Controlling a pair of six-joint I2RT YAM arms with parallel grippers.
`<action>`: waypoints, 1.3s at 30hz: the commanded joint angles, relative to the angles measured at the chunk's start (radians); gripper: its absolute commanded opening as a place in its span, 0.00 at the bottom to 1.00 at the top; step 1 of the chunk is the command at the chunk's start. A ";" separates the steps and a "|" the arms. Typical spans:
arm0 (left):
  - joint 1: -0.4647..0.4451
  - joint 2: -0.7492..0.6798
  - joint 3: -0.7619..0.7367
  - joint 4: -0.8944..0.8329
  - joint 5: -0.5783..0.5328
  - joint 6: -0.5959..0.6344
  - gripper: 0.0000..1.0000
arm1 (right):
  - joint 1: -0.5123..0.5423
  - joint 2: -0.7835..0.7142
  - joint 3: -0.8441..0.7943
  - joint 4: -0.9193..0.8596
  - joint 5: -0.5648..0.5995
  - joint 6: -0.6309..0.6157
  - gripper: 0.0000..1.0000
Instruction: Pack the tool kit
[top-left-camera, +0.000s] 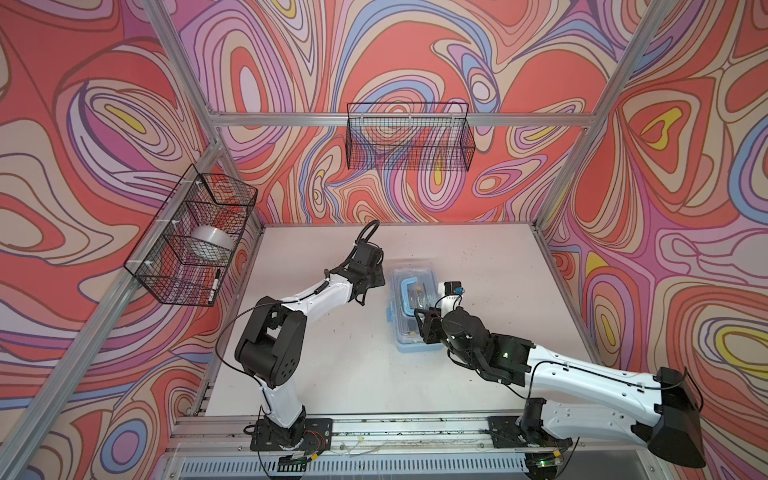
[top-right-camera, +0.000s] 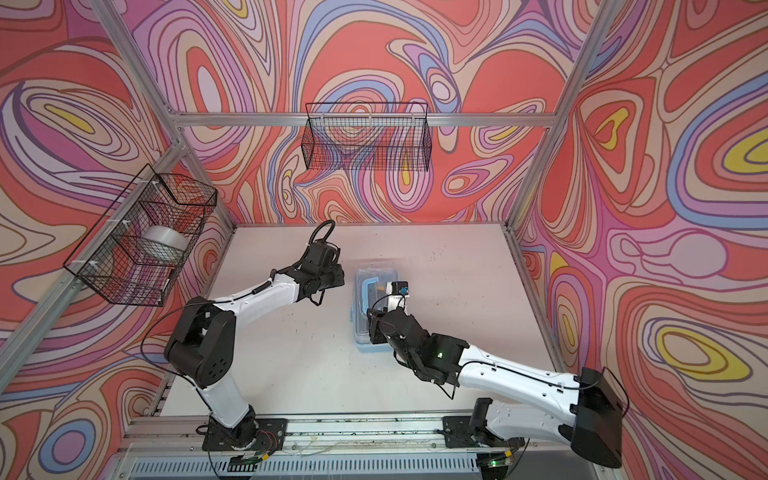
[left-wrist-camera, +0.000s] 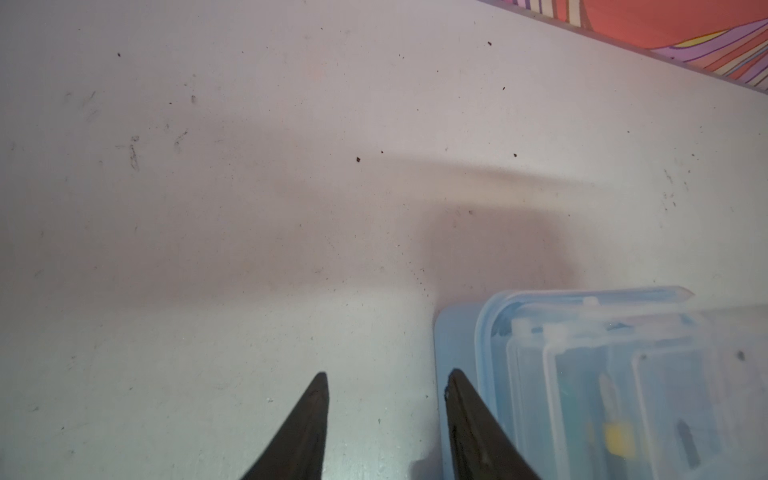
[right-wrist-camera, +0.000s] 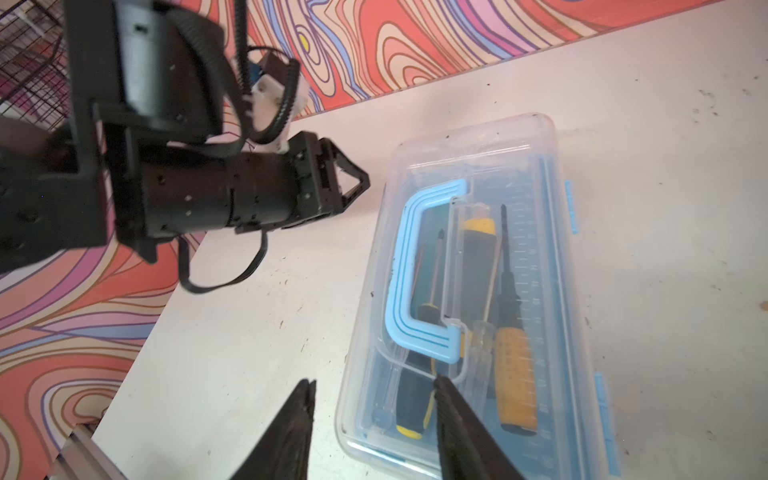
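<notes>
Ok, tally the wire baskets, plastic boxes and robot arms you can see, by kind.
Black wire baskets: 2
Light-blue plastic box with clear lid: 1
White-and-black robot arms: 2
Total: 5

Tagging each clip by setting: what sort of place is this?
Likely a lab robot cell: aluminium frame against swirl-printed walls, two wire baskets hung on it, above a white table.

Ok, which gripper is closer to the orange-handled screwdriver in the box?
Right. The right gripper hovers at the near end of the box, close beside the orange-handled screwdriver inside. The left gripper is off the box's far corner, over the table.
</notes>
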 joint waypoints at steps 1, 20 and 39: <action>-0.010 -0.092 -0.140 0.128 -0.002 0.044 0.46 | 0.002 -0.013 -0.029 0.021 0.080 0.007 0.51; -0.140 -0.353 -0.542 0.286 -0.147 0.023 0.46 | -0.008 0.022 -0.015 0.006 0.059 -0.128 0.54; -0.292 -0.380 -0.913 0.845 -0.174 0.100 0.50 | -0.067 -0.049 -0.160 0.151 -0.054 -0.117 0.52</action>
